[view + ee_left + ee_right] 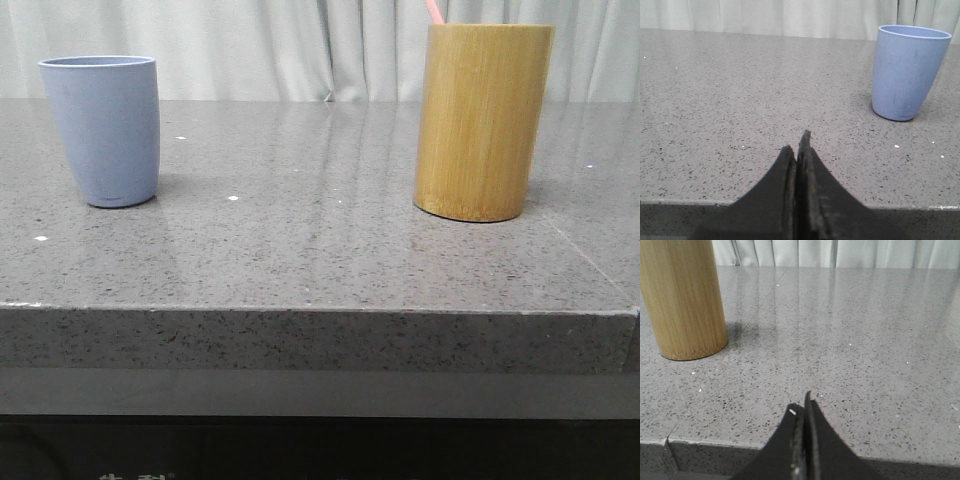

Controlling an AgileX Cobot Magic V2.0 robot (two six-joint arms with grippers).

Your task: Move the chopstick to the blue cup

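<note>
A speckled grey stone bench point(320, 250) before pale curtains point(300, 50). We hold both claws low at the bench's near edge, each pressed together on nothing: the left gripper point(799, 150) and the right gripper point(804, 407). Inward from the right one, near the right side of the bench, stands the bamboo holder point(682, 297), and from its rim the pink tip of the chopstick point(434, 11) pokes up, its long axis near upright with a slight lean toward the bench's left side. We judge our right arm the nearer for the pull. The blue cup point(907, 72) waits upright by the bench's left side, well apart, close to our left claw. We count one chopstick, one blue cup, one holder.
</note>
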